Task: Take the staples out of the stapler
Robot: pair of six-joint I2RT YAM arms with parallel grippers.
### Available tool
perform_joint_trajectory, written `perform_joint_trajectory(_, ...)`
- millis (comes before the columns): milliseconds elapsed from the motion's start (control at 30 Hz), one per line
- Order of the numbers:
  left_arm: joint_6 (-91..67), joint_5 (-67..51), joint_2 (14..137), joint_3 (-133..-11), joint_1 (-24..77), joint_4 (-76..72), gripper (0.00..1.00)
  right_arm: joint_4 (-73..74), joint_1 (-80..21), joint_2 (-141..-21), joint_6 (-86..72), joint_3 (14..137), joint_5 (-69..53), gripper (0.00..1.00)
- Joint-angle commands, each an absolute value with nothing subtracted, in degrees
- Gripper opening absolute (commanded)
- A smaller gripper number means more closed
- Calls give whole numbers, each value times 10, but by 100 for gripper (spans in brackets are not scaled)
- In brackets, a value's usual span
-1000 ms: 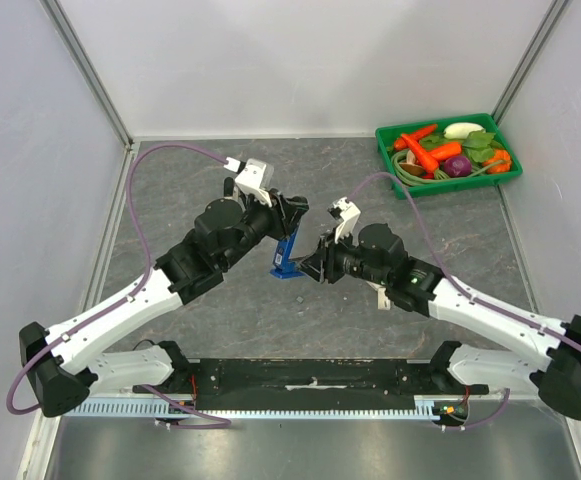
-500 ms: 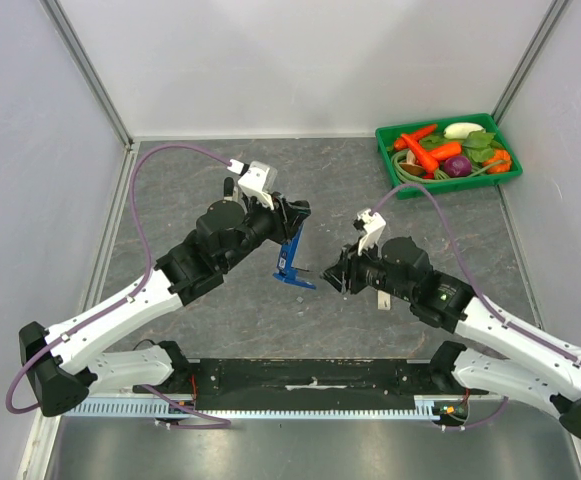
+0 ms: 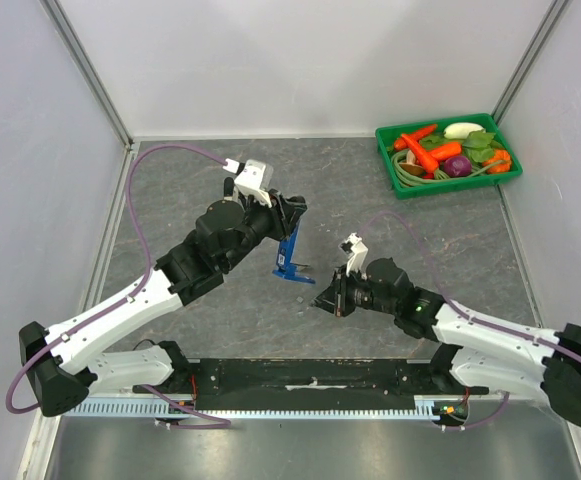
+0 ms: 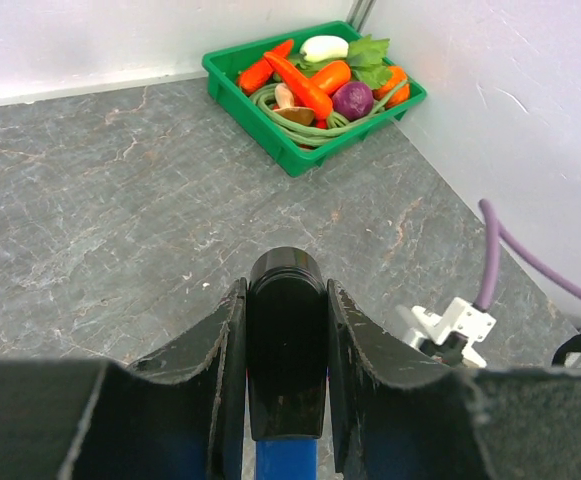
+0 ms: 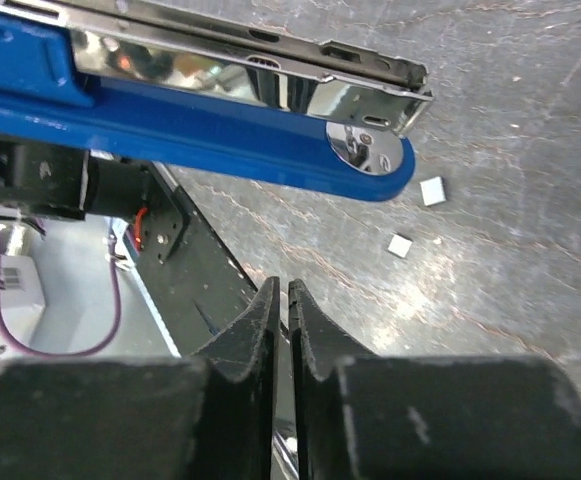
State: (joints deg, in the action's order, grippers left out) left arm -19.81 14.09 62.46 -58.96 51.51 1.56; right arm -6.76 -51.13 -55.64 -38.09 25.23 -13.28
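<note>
Left claw (image 4: 285,300) clamps the stapler (image 5: 170,115), likely rigid, light and slick, by its black end; right claw (image 5: 282,292) pinched shut

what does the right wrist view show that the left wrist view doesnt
Only the right wrist view: the stapler's blue underside and chrome magazine, two small white bits on the table near its rounded end, and the right gripper with its fingers nearly together. Only the left wrist view: the green tray of vegetables and the left gripper clamped on the stapler's black end. Both: the stapler, a purple cable and the grey table.
</note>
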Motion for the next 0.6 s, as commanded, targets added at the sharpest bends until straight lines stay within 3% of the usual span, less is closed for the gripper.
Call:
perform_joint_trajectory(0, -203, 159, 613, -593, 519, -56, 2, -223, -528, -611, -460, 236, -126, 10)
perform_joint_trajectory(133, -207, 163, 607, -585, 518, -66, 2, -275, -541, -670, -498, 242, -90, 0)
perform_joint_trajectory(267, -211, 156, 602, -584, 518, -62, 2, -283, -542, -693, -502, 259, -48, 0)
perform_joint_trajectory(567, -227, 92, 572, -579, 517, -23, 2, -157, -542, -671, -434, 331, 67, 0)
